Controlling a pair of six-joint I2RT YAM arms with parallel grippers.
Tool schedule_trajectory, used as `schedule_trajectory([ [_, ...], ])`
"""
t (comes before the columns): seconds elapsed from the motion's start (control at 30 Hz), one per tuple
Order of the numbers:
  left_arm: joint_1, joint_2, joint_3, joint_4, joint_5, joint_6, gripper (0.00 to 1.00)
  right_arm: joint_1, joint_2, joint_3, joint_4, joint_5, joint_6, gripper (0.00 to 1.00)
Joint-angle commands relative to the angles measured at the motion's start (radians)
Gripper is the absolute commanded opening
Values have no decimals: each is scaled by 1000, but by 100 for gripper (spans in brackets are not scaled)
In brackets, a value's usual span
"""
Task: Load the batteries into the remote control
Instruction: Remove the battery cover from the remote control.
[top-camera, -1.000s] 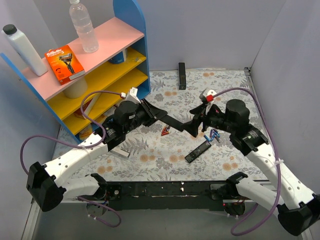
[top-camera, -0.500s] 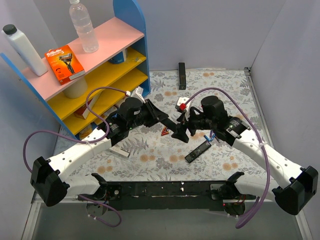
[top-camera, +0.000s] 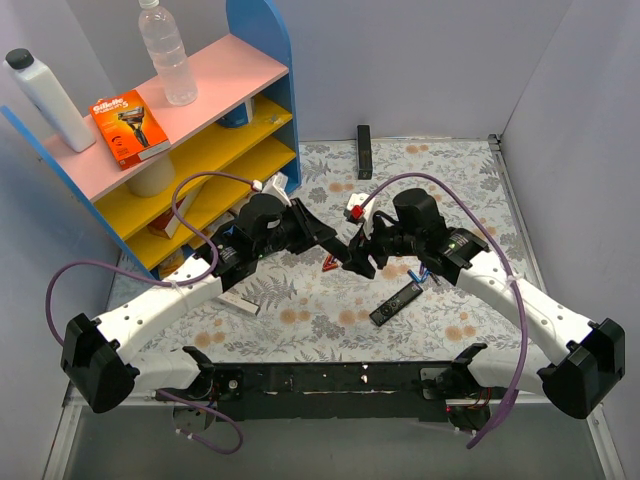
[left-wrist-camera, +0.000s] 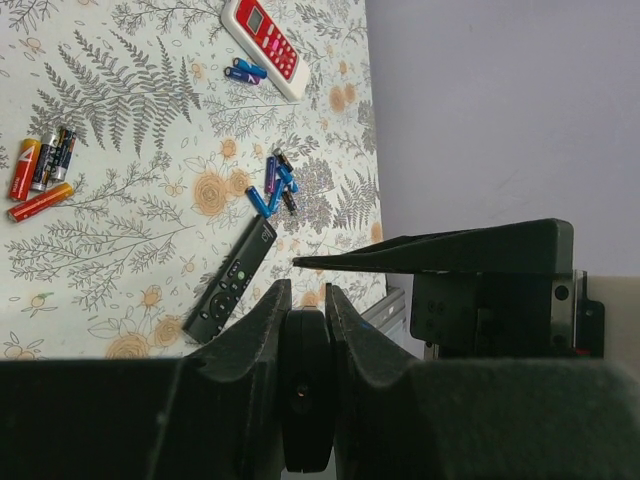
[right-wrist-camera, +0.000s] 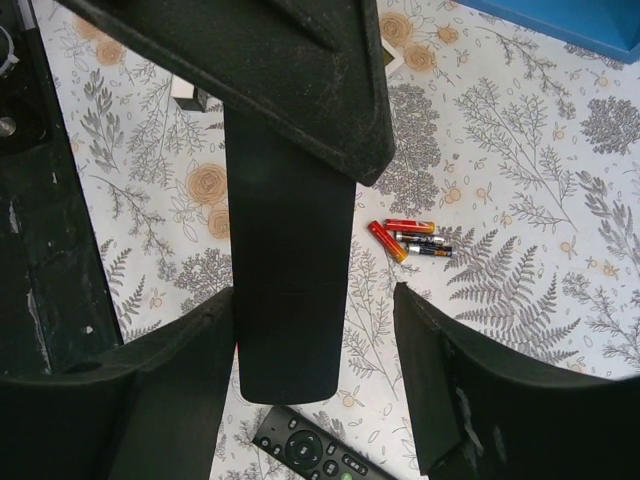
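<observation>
My left gripper is shut on a slim black remote control and holds it above the mat, plain back up. In the right wrist view the remote shows a faint cover seam. My right gripper is open, its jaws standing either side of the remote's free end. Several blue batteries lie on the mat under the right arm.
A second black remote lies button-side up on the mat. Red/orange cells lie below the grippers. A red-and-white remote and another black remote lie farther back. A shelf stands at the left.
My right arm has swung left to the held remote, and its open jaws now straddle the remote's end. My left arm shifted slightly and still holds the remote.
</observation>
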Motion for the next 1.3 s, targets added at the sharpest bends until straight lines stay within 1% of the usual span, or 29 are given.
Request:
schedule_trajectory([
  [0.0,10,-22,44,-6,15,30,0,4,-2,57,10,-32,-18,66],
  [0.03,12,-22,44,-8,15,33,0,4,-1,57,8,-36,-18,63],
  [0.07,15,-22,43,-8,15,33,0,4,-1,55,7,-41,-21,56],
  [0.13,27,-26,40,-6,20,28,0,4,-2,41,1,-47,-24,49],
  [0.17,33,-28,40,-6,22,27,0,4,-2,35,-2,-51,-30,42],
  [0.23,59,-34,40,-3,38,24,0,4,-4,15,-22,-61,-36,39],
  [0.5,171,-43,79,-20,100,50,0,4,-16,-55,-101,-82,-79,38],
  [0.73,268,-48,127,-60,81,96,0,4,-6,-81,-151,-88,-101,38],
  [0.83,291,-51,129,-54,60,88,0,4,4,-88,-157,-98,-102,38],
  [1.0,298,-65,101,-3,3,51,0,4,5,-94,-154,-91,-101,38],
  [1.1,301,-60,99,12,0,68,0,4,1,-95,-144,-81,-91,38],
  [1.13,300,-59,99,12,-1,94,0,4,1,-97,-138,-69,-81,38],
  [1.23,300,-77,54,14,9,131,0,3,2,-115,-101,31,-7,38],
  [1.27,300,-103,35,25,15,162,0,1,5,-118,-89,98,16,38],
])
